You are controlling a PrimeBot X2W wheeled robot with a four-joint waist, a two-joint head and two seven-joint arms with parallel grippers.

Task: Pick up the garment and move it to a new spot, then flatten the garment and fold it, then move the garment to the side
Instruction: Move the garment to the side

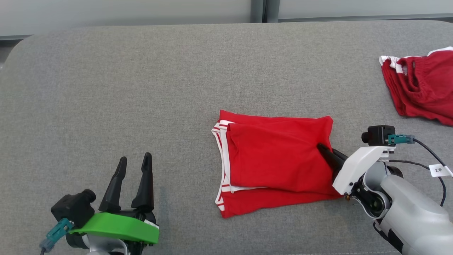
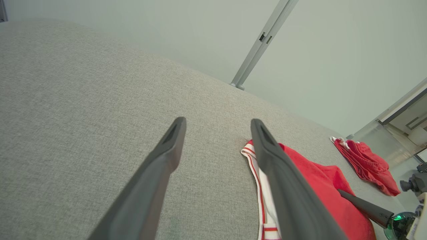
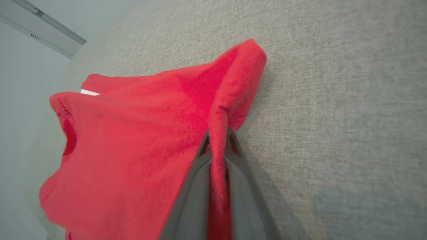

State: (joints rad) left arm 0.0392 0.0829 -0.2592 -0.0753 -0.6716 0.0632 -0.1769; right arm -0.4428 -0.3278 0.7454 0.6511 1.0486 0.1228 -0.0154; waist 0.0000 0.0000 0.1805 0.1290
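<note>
Fingers (image 3: 245, 180) of the right gripper (image 3: 218, 133) are pressing together on a raised ridge of the garment (image 3: 133, 133), gripping it at the right-hand edge of the folded red rectangle. Around that pinch the cloth is lifting into a soft tent, while the rest is lying flat near the middle of the grey upholstered surface (image 1: 141, 88). Judging from this, the flattening and folding are looking done: the garment is sitting as a neat layered packet, with white-striped hems stacking at its left edge. What is remaining is the carry to the side, which seems about to begin. The fabric is reading as a thin, matte knit, limp enough to sag and come unfolded if lifted by a single point. The left gripper (image 1: 135, 158) is hovering well apart at the lower left, its long, dark, tapered fingers spreading wide with nothing between them. Farther out, a second red garment (image 1: 421, 85) is lying crumpled at the surface's far right, its gathered waistband showing against the same coarse grey weave.
</note>
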